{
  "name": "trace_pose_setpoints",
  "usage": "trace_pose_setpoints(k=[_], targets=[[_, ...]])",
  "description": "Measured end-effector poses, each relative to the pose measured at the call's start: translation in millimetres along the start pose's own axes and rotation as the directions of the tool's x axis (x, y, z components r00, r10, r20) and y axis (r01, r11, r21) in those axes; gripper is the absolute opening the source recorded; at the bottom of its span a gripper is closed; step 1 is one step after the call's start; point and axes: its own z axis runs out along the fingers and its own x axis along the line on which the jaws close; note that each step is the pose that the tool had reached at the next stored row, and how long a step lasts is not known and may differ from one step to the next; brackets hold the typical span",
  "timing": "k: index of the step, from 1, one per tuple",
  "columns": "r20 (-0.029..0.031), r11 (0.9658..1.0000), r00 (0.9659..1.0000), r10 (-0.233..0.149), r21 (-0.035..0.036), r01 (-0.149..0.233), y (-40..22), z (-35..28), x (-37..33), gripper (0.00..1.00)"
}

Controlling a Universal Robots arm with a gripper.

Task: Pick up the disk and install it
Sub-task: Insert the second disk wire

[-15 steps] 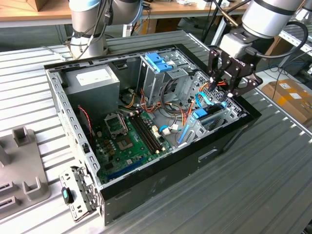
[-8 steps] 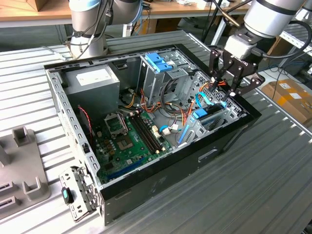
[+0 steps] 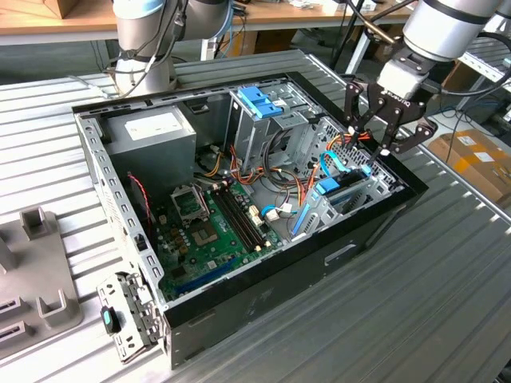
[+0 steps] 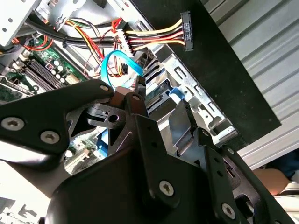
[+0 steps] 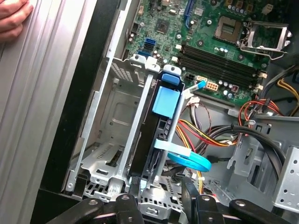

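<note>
The disk (image 3: 345, 191) stands on edge in the metal drive cage (image 3: 375, 182) at the corner of the open computer case on the exterior view's right. Its light-blue carrier tab (image 5: 167, 100) faces up in the first wrist view, with the dark disk body (image 5: 148, 144) below it between the cage rails. My gripper (image 3: 370, 139) hangs just above that cage, open, with nothing between its fingers (image 5: 125, 204). A looped blue data cable (image 5: 190, 160) lies beside the disk.
The case also holds a grey power-supply box (image 3: 152, 132), an upright metal cage with a blue bracket (image 3: 259, 100), the green motherboard (image 3: 209, 233) and loose coloured wires (image 4: 149, 39). A person's hand (image 5: 11, 18) rests on the ribbed table beside the case. Grey fixtures (image 3: 36, 275) sit at the exterior view's left.
</note>
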Motion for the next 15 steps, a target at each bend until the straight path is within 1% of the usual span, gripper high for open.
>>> trace_pose_setpoints(k=[2, 3, 5, 7, 8, 15], targets=[[0.0002, 0.9999, 0.9999, -0.017, 0.0, 0.017, -0.8, 0.0, 0.2, 0.47], [0.0003, 0.9993, 0.9993, -0.037, -0.0001, 0.037, -1.8, 0.0, 0.3, 0.47], [0.0007, 0.9972, 0.9972, -0.075, -0.0003, 0.075, -3.6, 0.1, 0.6, 0.47], [0.0008, 0.9956, 0.9956, -0.094, -0.0003, 0.094, -4.5, 0.0, 0.7, 0.47], [0.0009, 0.9943, 0.9943, -0.107, -0.0004, 0.107, -4.7, 0.0, 0.7, 0.47], [0.001, 0.9941, 0.9941, -0.109, -0.0004, 0.109, -4.8, 0.1, 0.7, 0.47]])
